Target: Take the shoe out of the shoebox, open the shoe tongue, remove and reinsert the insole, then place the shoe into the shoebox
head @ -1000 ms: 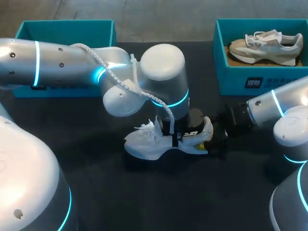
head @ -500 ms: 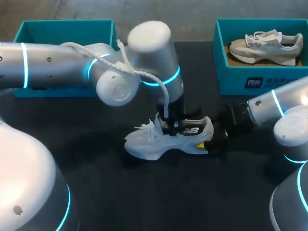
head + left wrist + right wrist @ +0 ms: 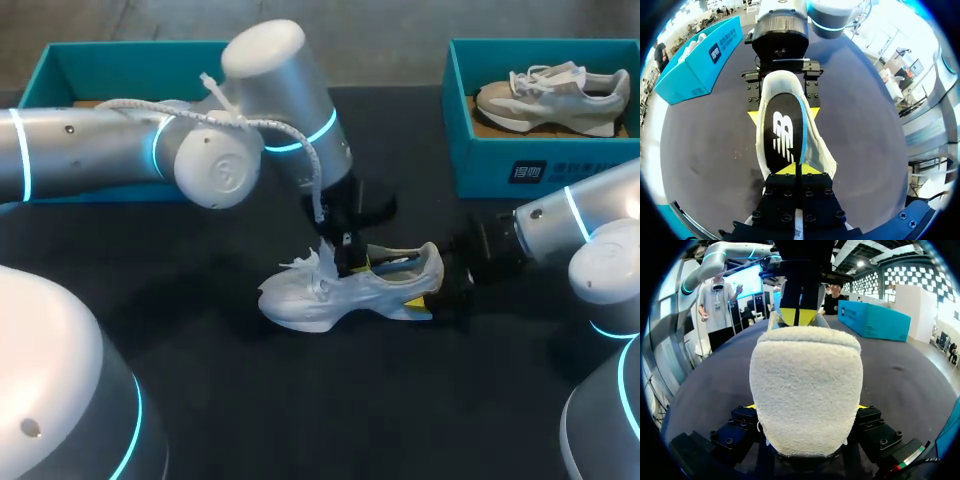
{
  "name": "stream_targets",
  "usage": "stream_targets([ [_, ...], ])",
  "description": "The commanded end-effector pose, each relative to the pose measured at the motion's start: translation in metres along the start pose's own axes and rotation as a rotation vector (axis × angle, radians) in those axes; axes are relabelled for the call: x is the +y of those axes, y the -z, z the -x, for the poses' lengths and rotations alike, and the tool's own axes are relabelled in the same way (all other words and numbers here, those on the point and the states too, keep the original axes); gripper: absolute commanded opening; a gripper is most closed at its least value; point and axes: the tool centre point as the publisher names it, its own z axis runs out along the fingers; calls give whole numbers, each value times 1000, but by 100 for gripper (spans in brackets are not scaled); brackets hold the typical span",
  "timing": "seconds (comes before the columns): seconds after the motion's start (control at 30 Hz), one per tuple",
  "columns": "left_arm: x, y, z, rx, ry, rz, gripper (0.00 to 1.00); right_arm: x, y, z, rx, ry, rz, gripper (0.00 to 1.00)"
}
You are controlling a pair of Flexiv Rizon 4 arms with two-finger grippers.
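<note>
Insole-removal step: my right hand [image 3: 806, 407] clamps the heel of the white mesh sneaker [image 3: 330, 295] standing on the black bench [image 3: 200, 380], my left hand [image 3: 792, 170] is pinched narrow on the black logo-printed insole [image 3: 782, 135] inside it - next, I'd judge, a steady upward peel with the heel held firm.

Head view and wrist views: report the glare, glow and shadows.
Head view: white glare on the left arm, its rings glowing cyan; the shoe shadows the table faintly. Left wrist view: pale sheen on the table; the insole is dark. Right wrist view: shoe heel evenly lit.
</note>
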Motion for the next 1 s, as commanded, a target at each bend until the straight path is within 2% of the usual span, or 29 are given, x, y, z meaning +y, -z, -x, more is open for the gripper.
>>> stream_targets([
  [0.03,11,3,0,23,-2,-60,0,-1,-1,0,-1,0,-4,0],
  [0.5,-8,12,-7,83,-58,-178,0,-1,-1,0,-1,0,-4,0],
  [0.8,-36,7,-3,91,-92,-199,0,-1,-1,0,-1,0,-4,0],
  [0.97,-43,5,-3,90,-103,-203,0,-1,-1,0,-1,0,-4,0],
  [1.0,-44,5,-3,87,-103,-201,9,-1,-1,0,-1,0,-4,0],
])
